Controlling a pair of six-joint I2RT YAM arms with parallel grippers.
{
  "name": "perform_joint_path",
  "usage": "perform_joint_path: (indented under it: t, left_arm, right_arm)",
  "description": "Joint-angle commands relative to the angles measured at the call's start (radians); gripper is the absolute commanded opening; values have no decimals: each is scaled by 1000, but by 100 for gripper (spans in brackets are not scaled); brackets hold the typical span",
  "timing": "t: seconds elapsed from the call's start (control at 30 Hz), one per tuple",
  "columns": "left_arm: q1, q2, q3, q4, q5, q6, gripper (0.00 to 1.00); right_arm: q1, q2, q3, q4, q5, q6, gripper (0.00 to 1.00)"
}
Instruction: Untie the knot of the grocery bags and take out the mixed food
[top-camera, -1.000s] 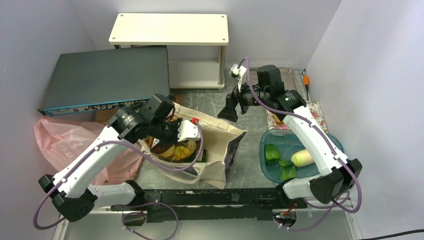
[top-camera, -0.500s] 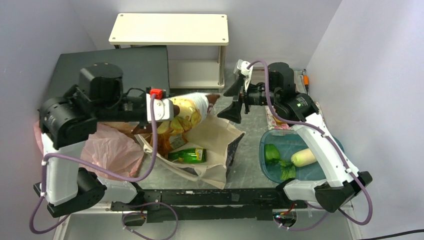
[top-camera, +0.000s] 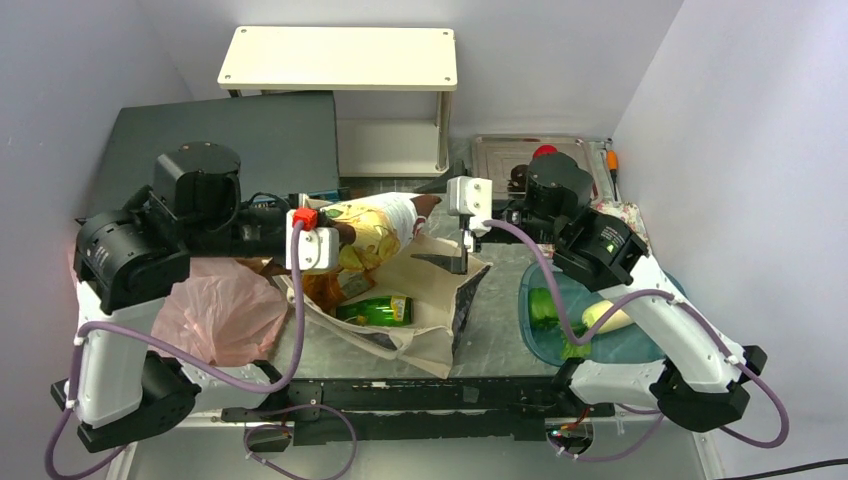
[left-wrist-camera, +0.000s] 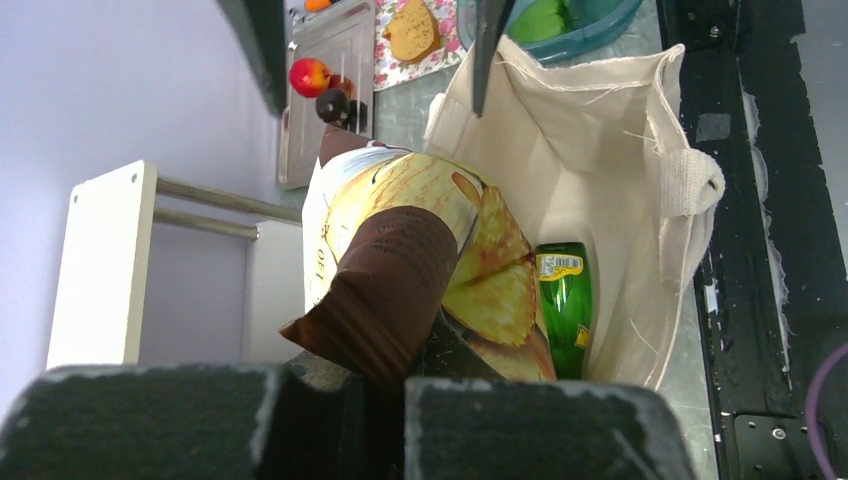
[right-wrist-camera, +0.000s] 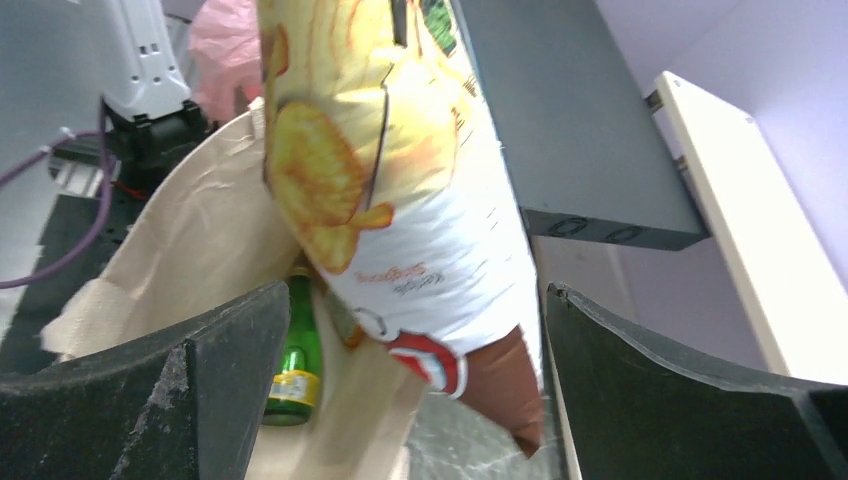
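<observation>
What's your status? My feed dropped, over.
Left pincer shut on chip bag, held over tote. Right pincer open, straddling bag's far end. Green bottle lying in tote.

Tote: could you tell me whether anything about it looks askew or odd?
The tote lies slumped, mouth gaping, a green bottle flat inside. The left gripper holds a chip bag above it. Nothing looks spilled or torn.

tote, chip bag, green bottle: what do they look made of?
tote: unbleached woven cloth, likely canvas, matte; loose frayed threads along the rim.
chip bag: glossy printed film, creased; probably plastic or foil laminate.
green bottle: translucent and shiny, with a paper-like label; glass or plastic, can't tell.
</observation>
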Motion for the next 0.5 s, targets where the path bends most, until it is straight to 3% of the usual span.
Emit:
perform_joint_path:
  t: [0.0, 0.3, 0.37, 0.47]
  left_arm:
    - [-8, 5, 17, 103, 79, 101, 0]
    - [-31, 65, 45, 187, 139, 126, 0]
    - [-36, 57, 24, 238, 126, 132, 0]
    - [-38, 47, 7, 299, 88, 118, 0]
  right_arm:
    - [24, 23, 73, 34, 53, -106, 100]
    - [74, 100, 87, 13, -7, -167, 99]
    - [73, 126, 107, -9, -4, -199, 90]
    - [74, 141, 123, -9, 20, -175, 63]
